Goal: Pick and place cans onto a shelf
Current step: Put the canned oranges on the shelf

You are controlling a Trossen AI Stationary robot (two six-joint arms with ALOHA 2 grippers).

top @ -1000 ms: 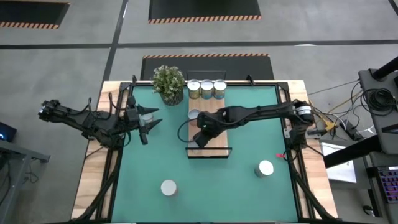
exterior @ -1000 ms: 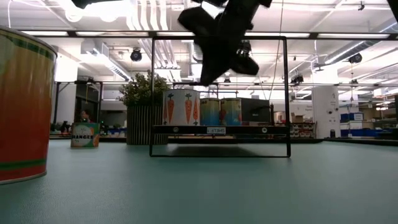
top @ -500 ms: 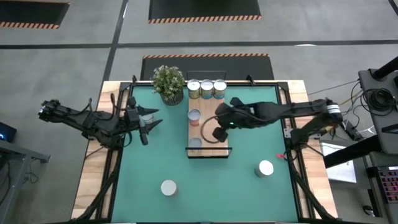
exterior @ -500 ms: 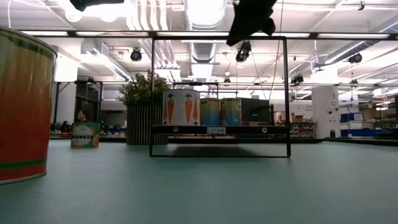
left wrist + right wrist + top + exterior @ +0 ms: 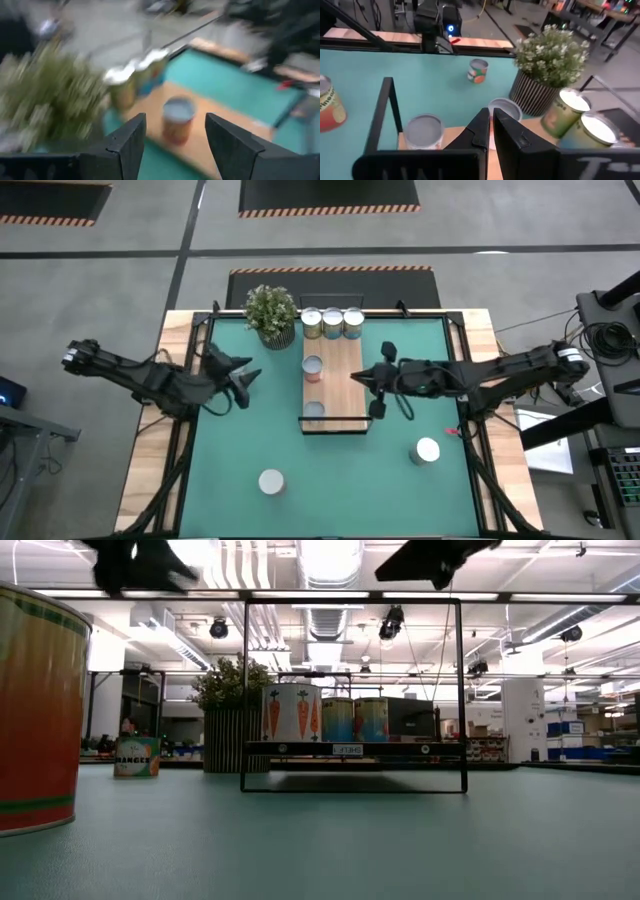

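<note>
Five cans shelved, more to go

The right tool (image 5: 362, 377), closed and empty, hangs at the shelf's (image 5: 345, 390) right edge; the left tool (image 5: 248, 376), fingers apart and empty, hovers left of it. Five cans (image 5: 313, 367) stand on the shelf, three along its back; two wait on the mat near the front, possibly one more far left.

Shelf (image 5: 345, 385) right half bare in front of the back row (plant (image 5: 271, 313) crowds rear-left corner).
</note>
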